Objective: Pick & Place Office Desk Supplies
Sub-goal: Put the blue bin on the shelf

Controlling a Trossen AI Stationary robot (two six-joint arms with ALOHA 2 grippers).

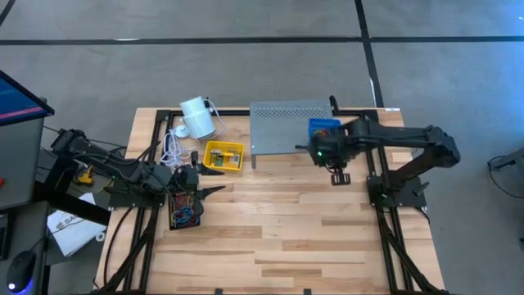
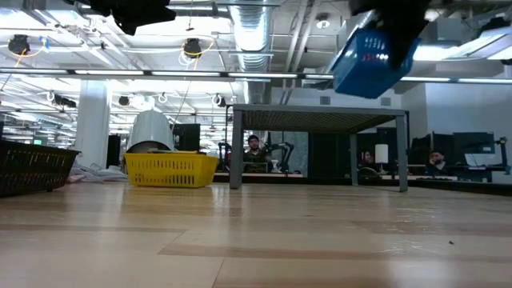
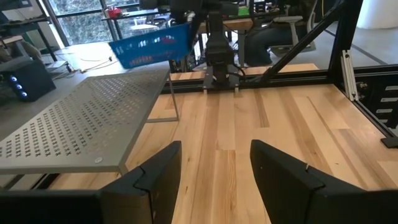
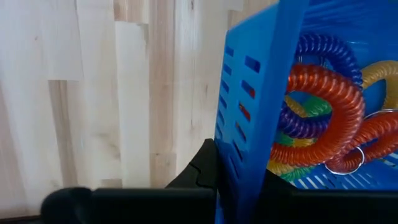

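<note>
So the right gripper point(image 4: 239, 180) had its fingers pinched tight on the wall of the blue basket point(image 4: 261, 93), holding it up in the air above the grey shelf point(image 1: 291, 124), with coiled loops point(image 4: 323, 106) inside. The left gripper point(image 3: 214, 171) sat part open with nothing in it, over the black basket point(image 1: 184, 209); that basket's contents were hard to make out.

Grey floor point(image 1: 246, 74), exposed ceiling ducts point(image 2: 254, 32).

Blue slotted basket point(image 4: 261, 93), red-orange and purple coils point(image 4: 323, 93)
</note>
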